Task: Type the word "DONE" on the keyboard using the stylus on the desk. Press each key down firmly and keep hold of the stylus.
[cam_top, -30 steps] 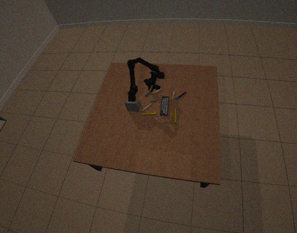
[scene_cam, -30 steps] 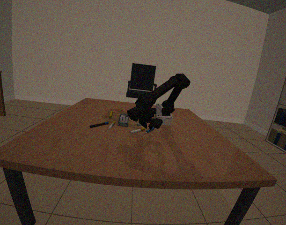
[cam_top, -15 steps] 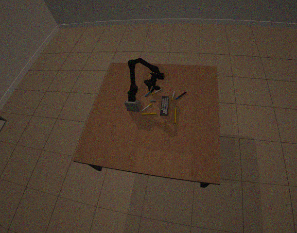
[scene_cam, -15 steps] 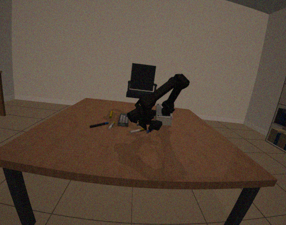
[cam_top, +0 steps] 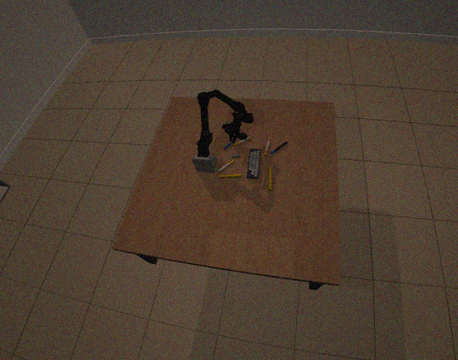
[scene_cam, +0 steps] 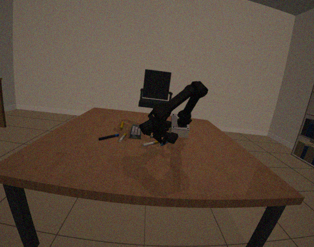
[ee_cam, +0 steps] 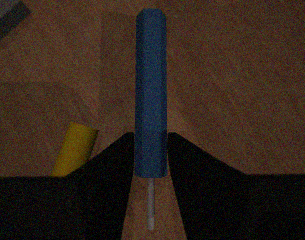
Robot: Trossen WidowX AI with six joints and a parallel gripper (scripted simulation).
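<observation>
The stylus [ee_cam: 151, 85] [cam_top: 227, 145] has a blue barrel and a thin grey tip. It lies at the desk surface, beside the end of a white and yellow marker. My gripper [ee_cam: 150, 140] is shut on the blue stylus near the tip end of its barrel, with a finger on each side. The thin tip points to the bottom of the wrist view. Whether the stylus touches the desk cannot be told. The keyboard [cam_top: 253, 163] [scene_cam: 135, 131], dark with light keys, lies on the desk, apart from the gripper, and is not in the wrist view.
The white and yellow marker [cam_top: 243, 141] [scene_cam: 149, 143] lies close by; its yellow end [ee_cam: 76, 149] is left of the fingers. A small grey block [cam_top: 235, 155] [ee_cam: 6, 17] lies nearby. A black pen [cam_top: 281, 146] [scene_cam: 106, 137], a yellow marker [cam_top: 270, 178] and several others lie around the keyboard.
</observation>
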